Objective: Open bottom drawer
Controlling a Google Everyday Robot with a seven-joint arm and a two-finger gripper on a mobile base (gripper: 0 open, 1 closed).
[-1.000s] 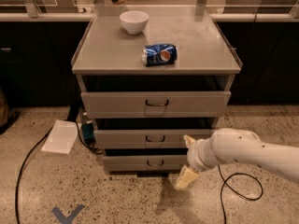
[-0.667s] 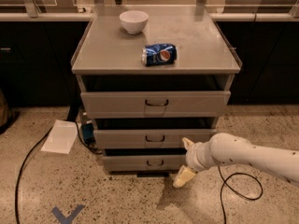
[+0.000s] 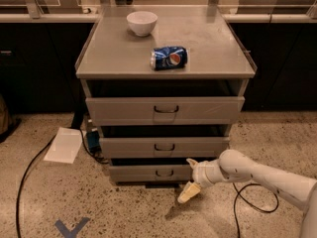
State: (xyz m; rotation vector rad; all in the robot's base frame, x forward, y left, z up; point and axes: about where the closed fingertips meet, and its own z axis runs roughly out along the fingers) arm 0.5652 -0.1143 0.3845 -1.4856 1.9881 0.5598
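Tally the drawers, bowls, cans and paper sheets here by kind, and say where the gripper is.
Drawers: 3 (top drawer, middle drawer, bottom drawer)
Bowls: 1
Cans: 1
Paper sheets: 1
Gripper: 1, open, at the bottom drawer's right end
Total: 7

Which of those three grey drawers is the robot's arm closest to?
The bottom drawer, with the shortest front. The end effector is level with it, while the middle drawer and top drawer sit higher.

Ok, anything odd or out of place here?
The soda can lies on its side on the cabinet top; a paper sheet lies on the floor. The gripper is low, by the bottom drawer, at its right end.
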